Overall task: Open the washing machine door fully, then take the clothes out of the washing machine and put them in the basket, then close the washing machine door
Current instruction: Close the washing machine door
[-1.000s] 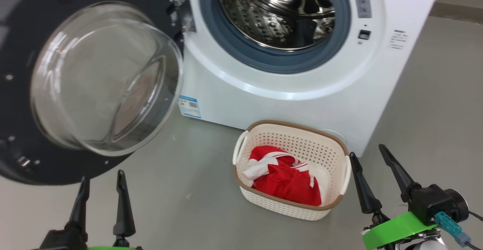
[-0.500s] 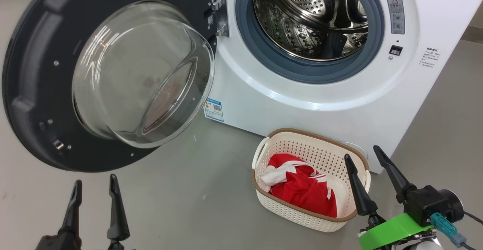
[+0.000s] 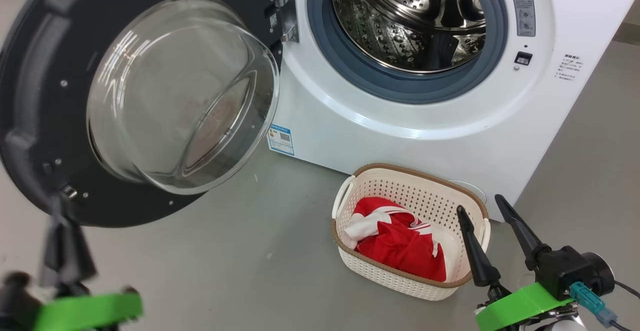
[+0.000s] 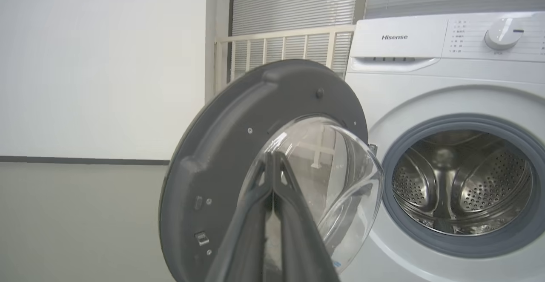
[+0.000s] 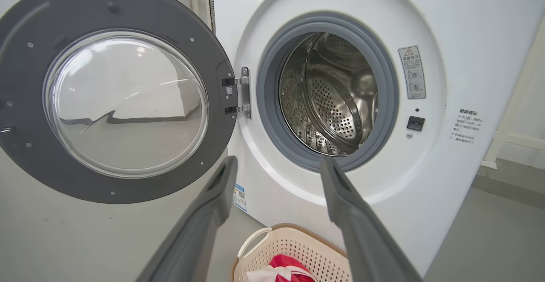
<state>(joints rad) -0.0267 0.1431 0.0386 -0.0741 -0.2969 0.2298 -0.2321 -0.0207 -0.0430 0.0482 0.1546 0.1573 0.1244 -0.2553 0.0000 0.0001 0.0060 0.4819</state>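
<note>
So left tool [image 4: 272,159] is pinched shut, empty, washing machine door [image 4: 221,145] right ahead, maybe touching; right tool [image 3: 477,203] gapes empty, basket [image 3: 415,191] just beside.

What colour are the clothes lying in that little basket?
Bright red with white bands; the clothes in the basket show best in the head view.

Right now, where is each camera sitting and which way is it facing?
Head: high, looking down at the open door and the basket of red clothes; left fingers lower left, right fingers lower right.
Left wrist: looking along its shut fingers at the door's inner side and the drum.
Right wrist: looking along its spread fingers into the drum, basket below.
Shared: door and drum in all; basket in head and right wrist.
</note>
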